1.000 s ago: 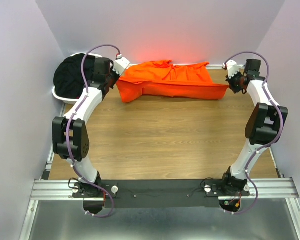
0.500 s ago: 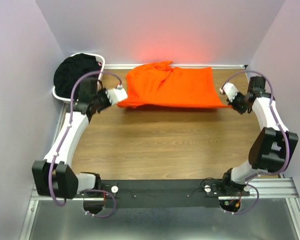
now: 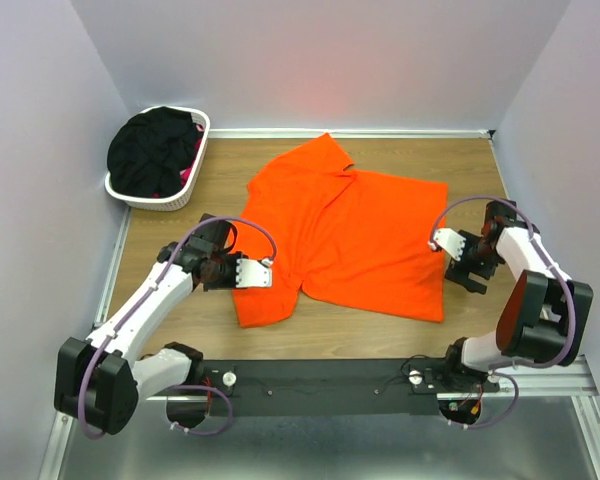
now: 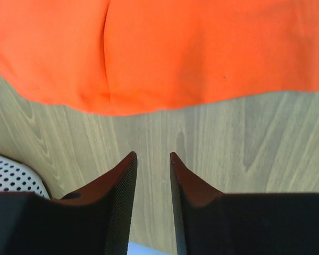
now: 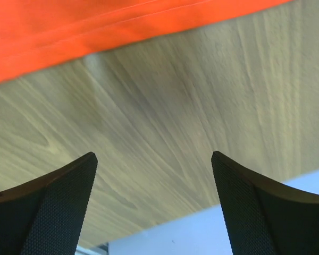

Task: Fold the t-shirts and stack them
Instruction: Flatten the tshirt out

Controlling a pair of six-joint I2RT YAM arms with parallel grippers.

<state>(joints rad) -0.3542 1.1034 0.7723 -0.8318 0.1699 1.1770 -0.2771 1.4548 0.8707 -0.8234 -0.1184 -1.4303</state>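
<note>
A bright orange t-shirt (image 3: 355,230) lies spread flat in the middle of the wooden table, one sleeve toward the near left. My left gripper (image 3: 268,268) rests at the shirt's left edge. In the left wrist view its jaws (image 4: 152,156) stand narrowly open over bare wood, with nothing between them and the orange hem (image 4: 165,58) just ahead. My right gripper (image 3: 438,243) sits at the shirt's right edge. It is wide open (image 5: 154,156) over the table, the orange edge (image 5: 69,37) beyond its tips. Black t-shirts (image 3: 152,150) and a bit of pink cloth (image 3: 189,172) fill the basket.
The white laundry basket (image 3: 158,198) stands at the back left corner; its perforated wall (image 4: 10,178) shows beside my left fingers. Walls close in the table on the left, back and right. The metal rail (image 3: 330,378) with the arm bases runs along the near edge.
Both arms drew the orange shirt from the back wall toward the near side and laid it flat. Both grippers, shut on it before, have let go and opened.
</note>
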